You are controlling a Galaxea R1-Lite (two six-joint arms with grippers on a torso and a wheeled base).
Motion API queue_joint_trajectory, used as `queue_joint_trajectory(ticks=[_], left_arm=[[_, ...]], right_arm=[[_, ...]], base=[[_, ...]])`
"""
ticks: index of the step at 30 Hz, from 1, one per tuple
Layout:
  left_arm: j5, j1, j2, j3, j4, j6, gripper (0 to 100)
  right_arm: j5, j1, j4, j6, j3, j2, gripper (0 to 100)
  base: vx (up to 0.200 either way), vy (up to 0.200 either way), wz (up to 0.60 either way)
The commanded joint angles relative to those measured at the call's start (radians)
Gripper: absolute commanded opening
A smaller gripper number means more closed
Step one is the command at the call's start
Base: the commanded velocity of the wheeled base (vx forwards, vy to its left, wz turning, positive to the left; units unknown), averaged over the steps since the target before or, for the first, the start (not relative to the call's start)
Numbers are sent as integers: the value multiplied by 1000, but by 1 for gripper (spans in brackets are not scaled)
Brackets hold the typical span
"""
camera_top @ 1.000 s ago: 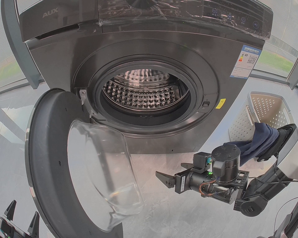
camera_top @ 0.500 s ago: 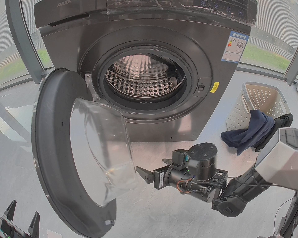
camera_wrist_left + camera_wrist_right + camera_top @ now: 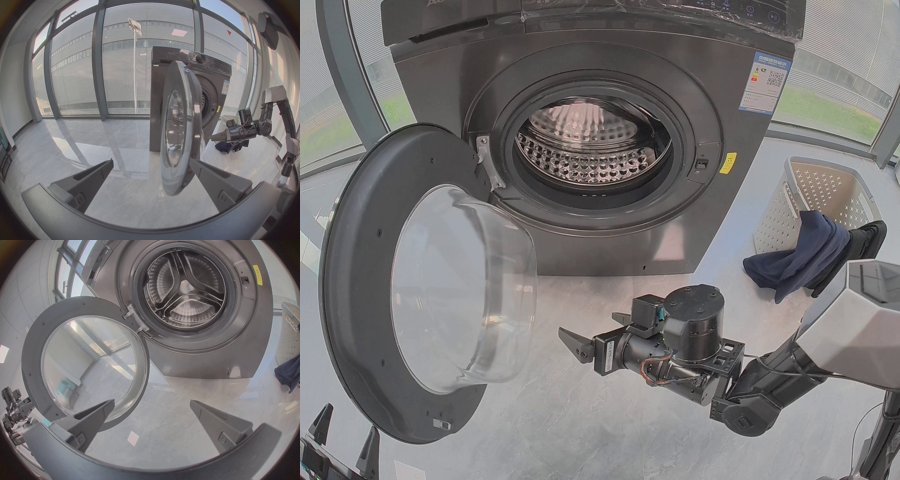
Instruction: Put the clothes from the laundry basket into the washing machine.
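The washing machine (image 3: 700, 94) stands with its round door (image 3: 362, 262) swung wide to the left and its steel drum (image 3: 587, 144) bare inside. At the right, a white laundry basket (image 3: 787, 212) has a dark blue garment (image 3: 800, 256) hanging over its rim down to the floor, with a black garment (image 3: 865, 240) beside it. My right gripper (image 3: 590, 331) hovers low over the floor in front of the machine, open and holding nothing, pointing toward the door (image 3: 87, 362). My left gripper (image 3: 349, 422) sits at the near left, open and holding nothing, with the door's edge (image 3: 178, 125) ahead of it.
Glossy grey floor spreads between the machine and me. Tall windows with dark frames (image 3: 97, 62) stand behind and beside the machine. The open door takes up the room left of the drum; the basket (image 3: 292, 333) sits close to the machine's right side.
The head camera has shifted. The door has swung further open to the left, and my right gripper has moved left, away from the basket. The left gripper has moved along with the camera.
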Motion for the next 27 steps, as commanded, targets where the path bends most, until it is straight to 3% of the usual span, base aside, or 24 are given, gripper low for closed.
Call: queue_joint_trajectory(ticks=[1, 17, 27], left_arm=[[0, 0, -9, 16, 0, -2, 100], [0, 0, -9, 16, 0, -3, 100], [0, 0, -9, 16, 0, -2, 100]], right_arm=[[3, 1, 5, 0, -55, 43, 100], [-2, 64, 12, 3, -460, 296, 100], [-5, 50, 31, 49, -500, 290, 100]], base=[[0, 0, 0], [0, 0, 0], [0, 0, 0]])
